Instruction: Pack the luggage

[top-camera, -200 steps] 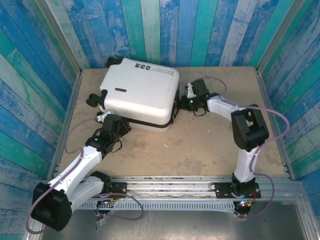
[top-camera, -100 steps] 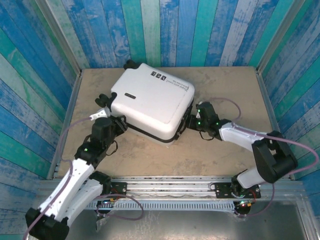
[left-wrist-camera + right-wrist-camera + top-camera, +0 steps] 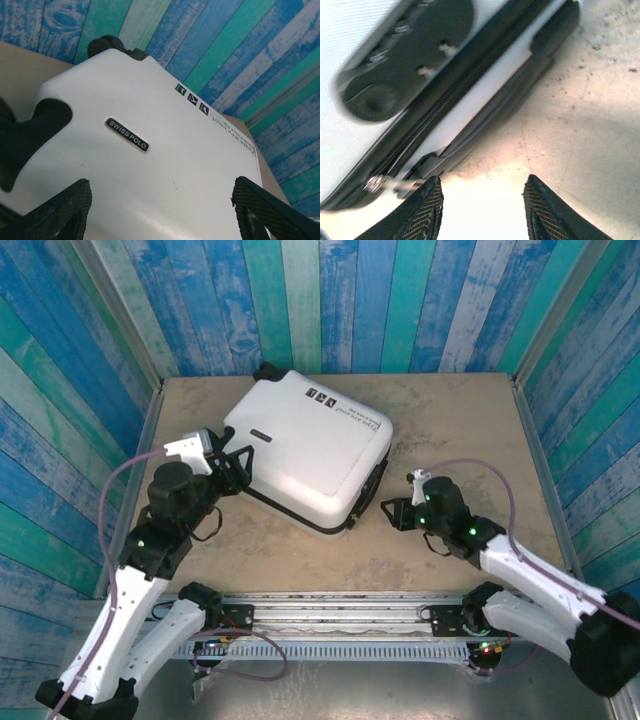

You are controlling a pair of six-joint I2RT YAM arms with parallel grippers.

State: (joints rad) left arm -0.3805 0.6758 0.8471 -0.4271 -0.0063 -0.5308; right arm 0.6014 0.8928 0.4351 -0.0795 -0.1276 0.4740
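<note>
Luggage (image 3: 310, 455) lies flat, zipped shut and skewed, on the far-middle table (image 3: 470, 430): white shell, black wheels (image 3: 266, 371), black zipper band, SWISS POLO badge (image 3: 127, 135). Left gripper (image 3: 238, 468) at its left edge, jaws spread, empty. Right gripper (image 3: 397, 513) just off its near-right side, jaws parted, holding nothing.

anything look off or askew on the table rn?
White hard-shell suitcase lies closed and flat but skewed, its sides diagonal to the edges of the tan wooden table. No damage or spills visible.
</note>
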